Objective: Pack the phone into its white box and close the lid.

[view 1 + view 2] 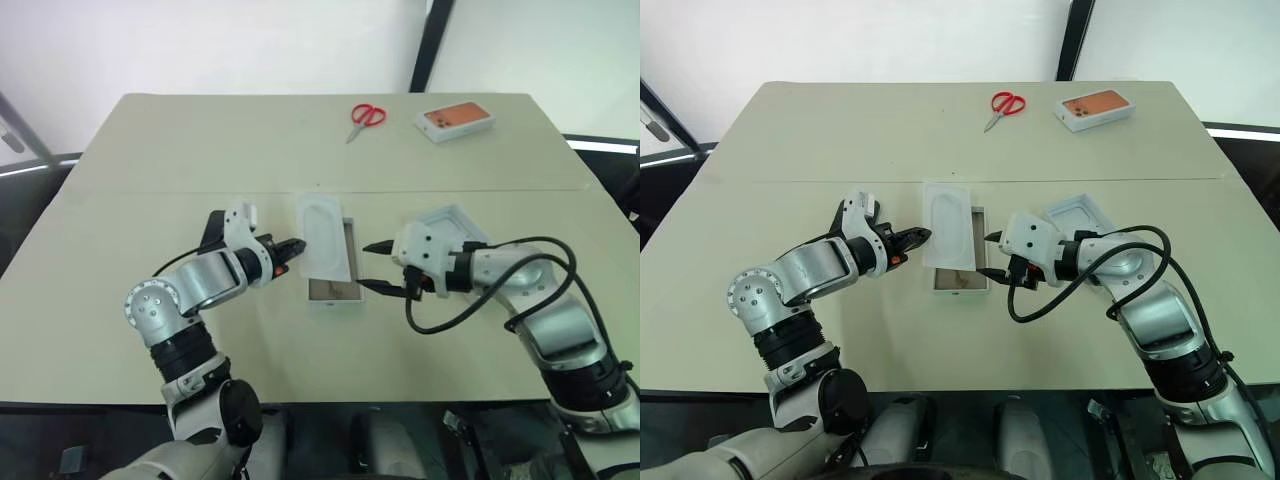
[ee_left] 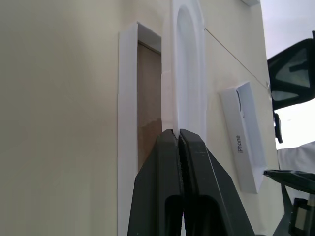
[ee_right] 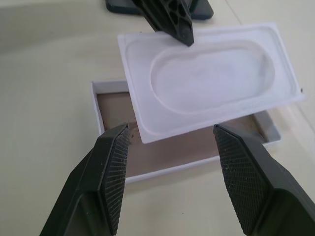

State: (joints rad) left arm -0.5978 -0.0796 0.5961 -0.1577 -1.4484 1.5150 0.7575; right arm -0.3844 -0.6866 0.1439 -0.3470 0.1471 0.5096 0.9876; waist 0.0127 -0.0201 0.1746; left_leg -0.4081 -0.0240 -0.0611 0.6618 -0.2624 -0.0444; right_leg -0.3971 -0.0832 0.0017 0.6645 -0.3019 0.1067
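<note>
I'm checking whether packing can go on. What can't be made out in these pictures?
- phone: in the right wrist view, a dark slab, probably the phone, cut off by the picture's edge and crossed by the left gripper.
- white box: the insert tray, pinched by the left gripper, covers much of its inside.
- lid: its outer face lies downward; the right gripper hides part of it in the eye views.
</note>
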